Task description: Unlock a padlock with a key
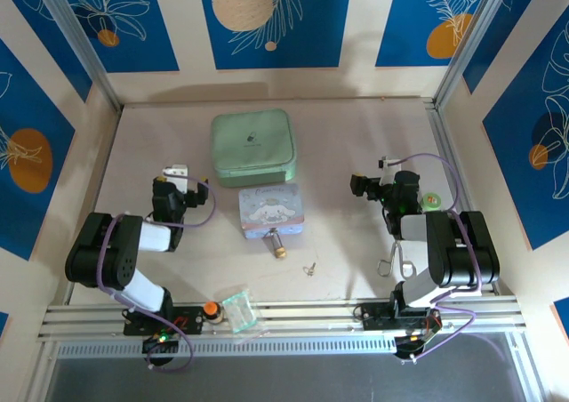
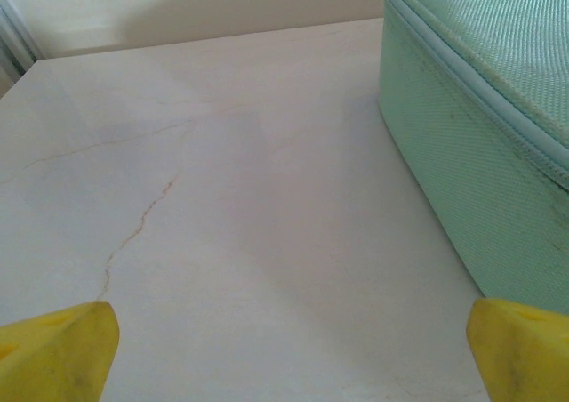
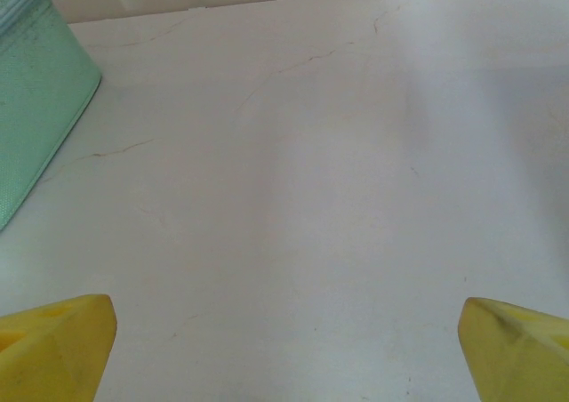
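The pale worktop [image 1: 160,126] has thin brown cracks and sits inside cream walls [image 1: 356,28] with blue panels [image 1: 311,46] showing white leaves and orange circles, and 2 silver posts [image 1: 76,42] stand in the far corners.

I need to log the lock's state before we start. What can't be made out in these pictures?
Padlock, top view: too small to tell whether its shackle is shut.
Key, top view: too small to see its teeth.
Green case, left wrist view: cut off by the top and right edges.
Left pincer, left wrist view: fingers cut off by the bottom edge.
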